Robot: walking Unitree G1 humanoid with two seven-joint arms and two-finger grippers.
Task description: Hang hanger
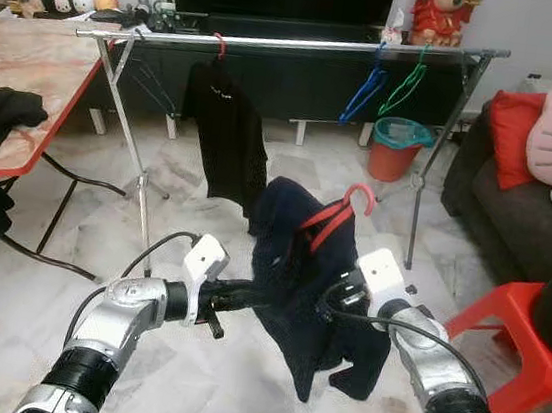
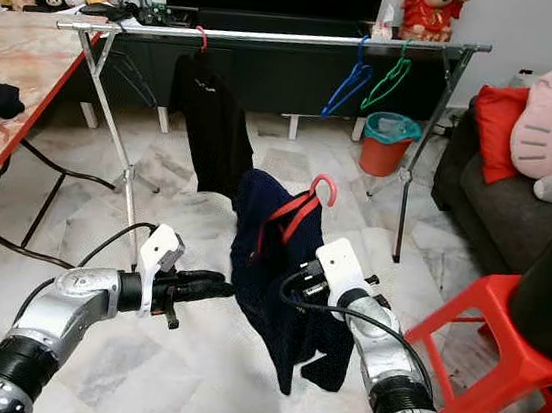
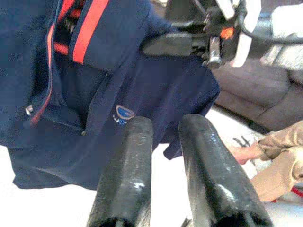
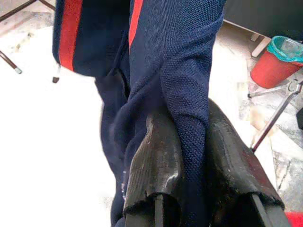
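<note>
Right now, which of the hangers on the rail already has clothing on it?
The red hanger toward the rail's left end: a black garment hangs from it. The blue hanger and green hanger near the right end hang bare.

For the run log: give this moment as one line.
right pincer: shut on navy garment | left pincer: beside garment | red hanger: in garment | rail: ahead

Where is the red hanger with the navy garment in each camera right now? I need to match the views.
Left eye: red hanger centre, hook up, between both grippers.
Right eye: centre, slightly left of that.
Left wrist: red hanger bars top left, beyond the left gripper.
Right wrist: I can't make it out; the navy garment is pinched by the right gripper.
Shared landmark: the navy garment.
</note>
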